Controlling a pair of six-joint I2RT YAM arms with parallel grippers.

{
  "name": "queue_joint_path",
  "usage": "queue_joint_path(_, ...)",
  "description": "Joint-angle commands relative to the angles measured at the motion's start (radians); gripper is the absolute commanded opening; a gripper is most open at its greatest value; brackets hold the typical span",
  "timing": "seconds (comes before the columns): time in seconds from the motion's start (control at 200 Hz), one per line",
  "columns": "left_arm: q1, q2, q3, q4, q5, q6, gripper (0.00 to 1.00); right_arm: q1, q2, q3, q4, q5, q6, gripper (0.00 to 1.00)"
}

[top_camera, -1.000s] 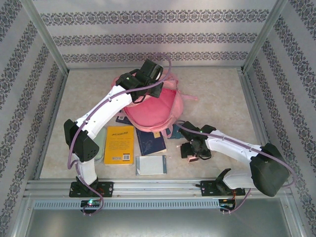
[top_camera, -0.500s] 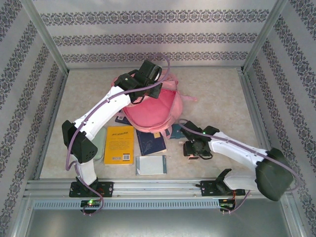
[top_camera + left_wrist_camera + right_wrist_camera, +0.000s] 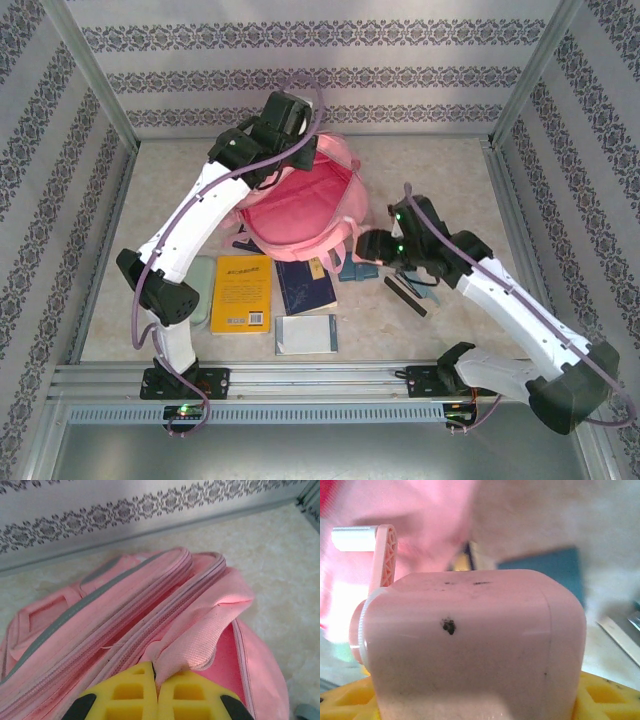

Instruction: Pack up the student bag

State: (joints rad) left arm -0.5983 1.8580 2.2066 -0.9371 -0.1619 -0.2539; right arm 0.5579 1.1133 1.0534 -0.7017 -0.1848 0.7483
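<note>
Left wrist: my raised left claw (image 3: 156,676) clenched the student bag (image 3: 125,595) by its flap; my right claw (image 3: 383,247), grasping a pink box (image 3: 470,640), had reached closer.

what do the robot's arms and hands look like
Both the left arm and right arm are white shells with bulky black joints, a lilac cable running along each. The left hand and right hand have yellow fingers with square recessed pockets.

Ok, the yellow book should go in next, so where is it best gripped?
Probably the near short edge of the yellow book, approached low from the arms' side: it lies flat, with the dark blue book close on one long edge and a pale green item along the other.
</note>
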Motion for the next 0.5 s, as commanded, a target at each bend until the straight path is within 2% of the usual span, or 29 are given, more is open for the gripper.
queue_joint_path(0.0, 0.005, 0.010, 0.086, 0.028, 0.000, -0.027, 0.00, -0.004, 0.060, 0.095, 0.156, -0.135, 0.074, 0.47)
queue_joint_path(0.24, 0.005, 0.027, 0.102, 0.019, 0.020, -0.042, 0.00, -0.003, 0.199, 0.230, 0.306, -0.206, 0.204, 0.47)
queue_joint_path(0.495, 0.012, 0.063, 0.183, 0.010, 0.015, -0.082, 0.00, 0.000, 0.357, 0.231, 0.371, -0.138, 0.448, 0.40)
